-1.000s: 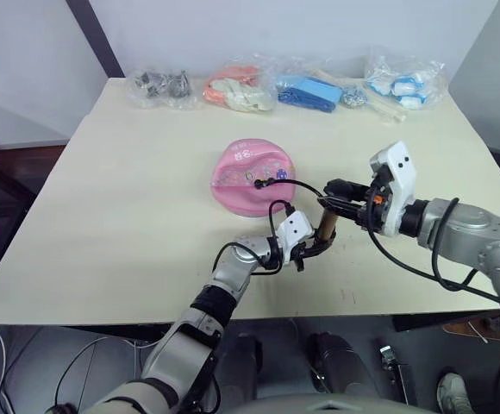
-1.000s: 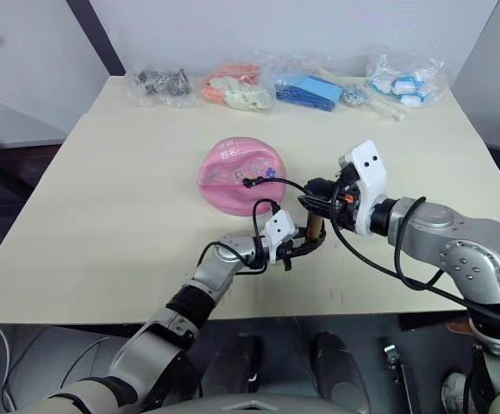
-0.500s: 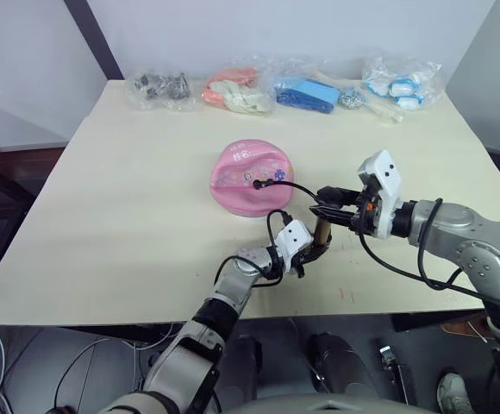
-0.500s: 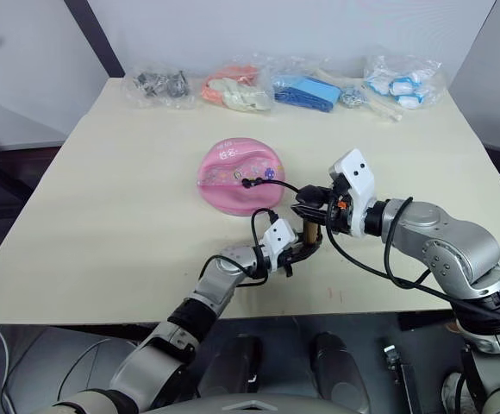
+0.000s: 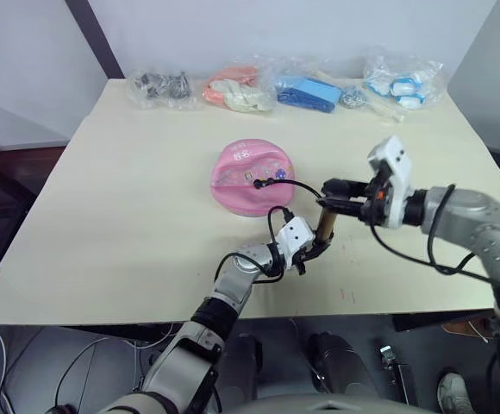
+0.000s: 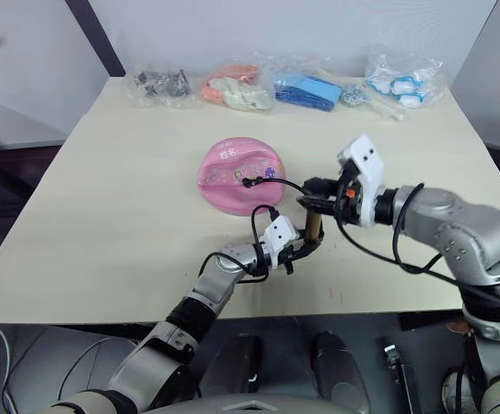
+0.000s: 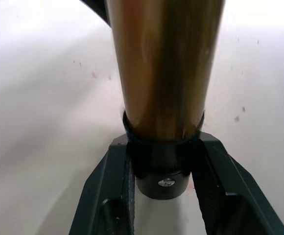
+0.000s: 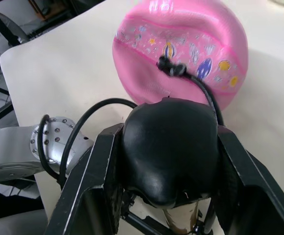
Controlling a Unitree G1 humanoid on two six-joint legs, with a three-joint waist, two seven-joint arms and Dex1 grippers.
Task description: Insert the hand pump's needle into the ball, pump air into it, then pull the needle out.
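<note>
- Left hand (image 5: pixel 312 250) gripped the black lower end of the hand pump (image 5: pixel 324 226), which stood upright on the surface (image 5: pixel 129 198) near its front edge.
- Right hand (image 5: pixel 334 203) was clamped on the pump's black T-handle (image 8: pixel 169 147) at the top of the tube.
- Beyond the pump, toward the middle of the surface, lay the ball (image 5: pixel 250 178), pink and dented, with the thin black hose (image 5: pixel 291 185) plugged into its valve; the needle itself could not be made out.
- Along the far edge sat a row of bagged items (image 5: pixel 306 91).
</note>
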